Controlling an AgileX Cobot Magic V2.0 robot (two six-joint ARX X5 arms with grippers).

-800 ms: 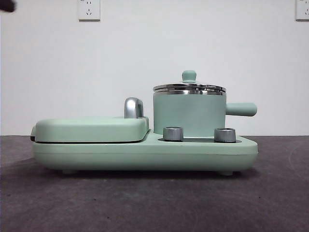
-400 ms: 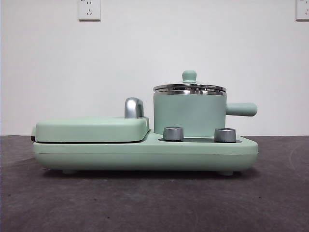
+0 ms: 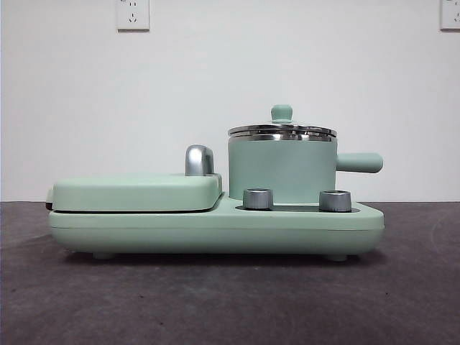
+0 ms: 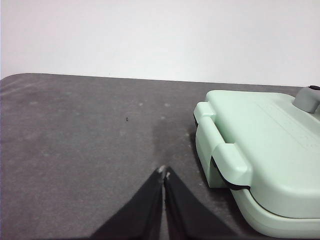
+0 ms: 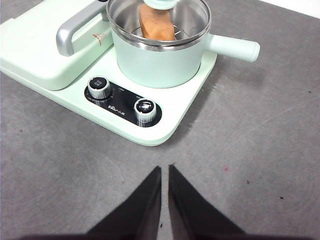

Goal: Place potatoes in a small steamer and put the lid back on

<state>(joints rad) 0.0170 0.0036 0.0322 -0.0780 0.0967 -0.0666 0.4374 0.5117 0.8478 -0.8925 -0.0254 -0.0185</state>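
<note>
Showing white print too small to read, black dial panel (image 5: 122, 103) sits below lidded mint-green steamer pot (image 3: 282, 169); scene unchanged; both fingers pairs closed, left (image 4: 164, 173), right (image 5: 165, 170).

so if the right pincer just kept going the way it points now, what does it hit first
Probably the near edge of the green cooker base, close to its two knobs, after passing over bare table. The small steamer, with the potato under the lid, lies beyond. Height is unclear, so it might meet the table first.
</note>
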